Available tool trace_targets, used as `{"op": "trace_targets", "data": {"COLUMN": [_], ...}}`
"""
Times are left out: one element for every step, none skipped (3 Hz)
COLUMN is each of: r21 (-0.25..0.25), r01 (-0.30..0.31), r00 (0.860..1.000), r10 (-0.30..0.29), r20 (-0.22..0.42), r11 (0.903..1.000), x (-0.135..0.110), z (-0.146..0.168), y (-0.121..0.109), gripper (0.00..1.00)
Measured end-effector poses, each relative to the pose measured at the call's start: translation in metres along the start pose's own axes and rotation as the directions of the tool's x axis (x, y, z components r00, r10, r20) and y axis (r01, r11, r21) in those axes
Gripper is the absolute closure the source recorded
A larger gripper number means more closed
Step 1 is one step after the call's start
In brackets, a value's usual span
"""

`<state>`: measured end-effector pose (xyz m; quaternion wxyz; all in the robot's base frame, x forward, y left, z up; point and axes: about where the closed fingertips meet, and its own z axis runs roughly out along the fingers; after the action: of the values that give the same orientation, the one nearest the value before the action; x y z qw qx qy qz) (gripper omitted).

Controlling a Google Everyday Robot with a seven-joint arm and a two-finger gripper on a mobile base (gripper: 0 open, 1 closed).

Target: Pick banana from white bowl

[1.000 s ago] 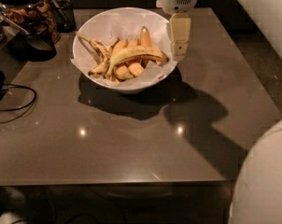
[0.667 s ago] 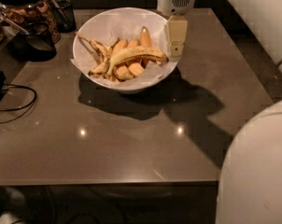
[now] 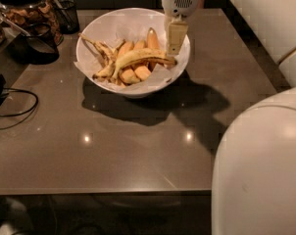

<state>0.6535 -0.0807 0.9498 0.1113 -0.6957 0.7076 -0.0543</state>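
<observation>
The white bowl (image 3: pixel 91 38) stands at the back middle of the table, lined with white paper. The long curved pale-yellow banana (image 3: pixel 138 58) lies across the top of the fruit, its dark end pointing right. Shorter orange-yellow bananas (image 3: pixel 138 71) and a thin black-spotted one (image 3: pixel 101 50) lie under and left of it. My gripper (image 3: pixel 176 39) hangs over the bowl's right rim, just above the banana's right end.
A glass jar of nuts (image 3: pixel 28 11) and dark containers (image 3: pixel 37 43) stand at the back left. A black cable (image 3: pixel 18 106) loops on the left of the table. The robot's white body (image 3: pixel 260 165) fills the lower right.
The gripper has moved left and a little lower, from beside the bowl's right rim to over the banana's right end. The robot's body has swung further into the lower right.
</observation>
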Motion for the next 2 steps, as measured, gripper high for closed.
{"op": "trace_targets", "data": {"r21": [-0.009, 0.003], "r01": [-0.034, -0.045], "r00": [0.999, 0.999], "r10": [0.034, 0.044], "r20": [0.011, 0.016], "r11": [0.9994, 0.999], "x": [-0.0047, -0.0109], "z": [0.0023, -0.0015], "y": [-0.0016, -0.0022], "gripper": [0.38, 0.19]}}
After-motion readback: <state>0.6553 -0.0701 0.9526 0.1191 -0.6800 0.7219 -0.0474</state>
